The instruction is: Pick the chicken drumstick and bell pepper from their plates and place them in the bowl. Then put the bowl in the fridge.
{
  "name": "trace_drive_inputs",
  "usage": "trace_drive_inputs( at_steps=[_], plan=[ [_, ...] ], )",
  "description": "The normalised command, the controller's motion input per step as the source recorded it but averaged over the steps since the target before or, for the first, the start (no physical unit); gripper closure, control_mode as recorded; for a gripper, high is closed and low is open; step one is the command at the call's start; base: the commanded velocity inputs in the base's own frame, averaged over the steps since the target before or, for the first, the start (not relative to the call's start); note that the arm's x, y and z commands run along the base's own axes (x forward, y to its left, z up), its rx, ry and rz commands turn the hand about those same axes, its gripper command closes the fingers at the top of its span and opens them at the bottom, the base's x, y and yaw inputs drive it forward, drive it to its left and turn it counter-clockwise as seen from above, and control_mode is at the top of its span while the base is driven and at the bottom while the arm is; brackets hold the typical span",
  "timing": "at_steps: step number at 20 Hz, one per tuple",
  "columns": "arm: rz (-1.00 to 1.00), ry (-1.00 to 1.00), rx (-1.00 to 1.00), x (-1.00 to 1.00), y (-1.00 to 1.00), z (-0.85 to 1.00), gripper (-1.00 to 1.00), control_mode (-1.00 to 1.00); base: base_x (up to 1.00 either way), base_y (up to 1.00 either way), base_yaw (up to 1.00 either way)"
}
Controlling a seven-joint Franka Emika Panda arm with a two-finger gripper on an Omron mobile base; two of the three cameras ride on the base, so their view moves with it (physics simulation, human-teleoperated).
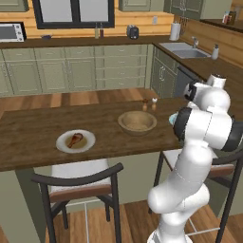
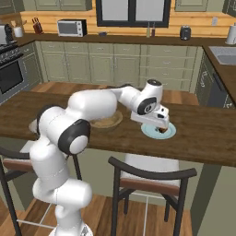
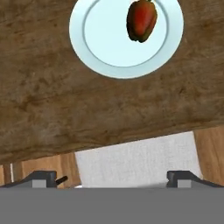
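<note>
The glossy red bell pepper (image 3: 141,19) is lying off-centre on its pale bluish plate (image 3: 100,52) on the dark table (image 3: 52,109), while the claw (image 3: 113,178) is hovering spread wide above.

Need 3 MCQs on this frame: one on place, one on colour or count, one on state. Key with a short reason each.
1. Where is the bell pepper?
A. in the bowl
B. on the pale blue plate
C. on the chair seat

2. What colour is the plate under the chicken drumstick?
A. white
B. black
C. green

3. What state is the tool in?
A. shut on the pepper
B. shut, empty
C. open, empty

Answers: 1 B, the hand view shows the pepper lying on the pale blue plate. 2 A, the white plate shows in the left base view. 3 C, the fingertips stand wide apart with nothing between them.
</note>
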Motion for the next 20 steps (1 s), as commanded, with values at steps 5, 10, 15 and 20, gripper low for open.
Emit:
trace_drive_inputs(
  at_steps=[5, 10, 15, 20],
  plan=[
    [-0.27, 0.01, 0.00, 0.75, -0.16, -0.17, -1.00, -1.00, 0.00, 0.00, 0.00],
    [-0.28, 0.00, 0.00, 0.72, -0.14, -0.31, -1.00, -1.00, 0.00, 0.00, 0.00],
    [-0.14, -0.03, 0.00, 0.24, -0.38, -0.41, -1.00, -1.00, 0.00, 0.00, 0.00],
    [-0.04, -0.05, -0.01, 0.02, -0.21, -0.36, -1.00, -1.00, 0.00, 0.00, 0.00]
  ],
)
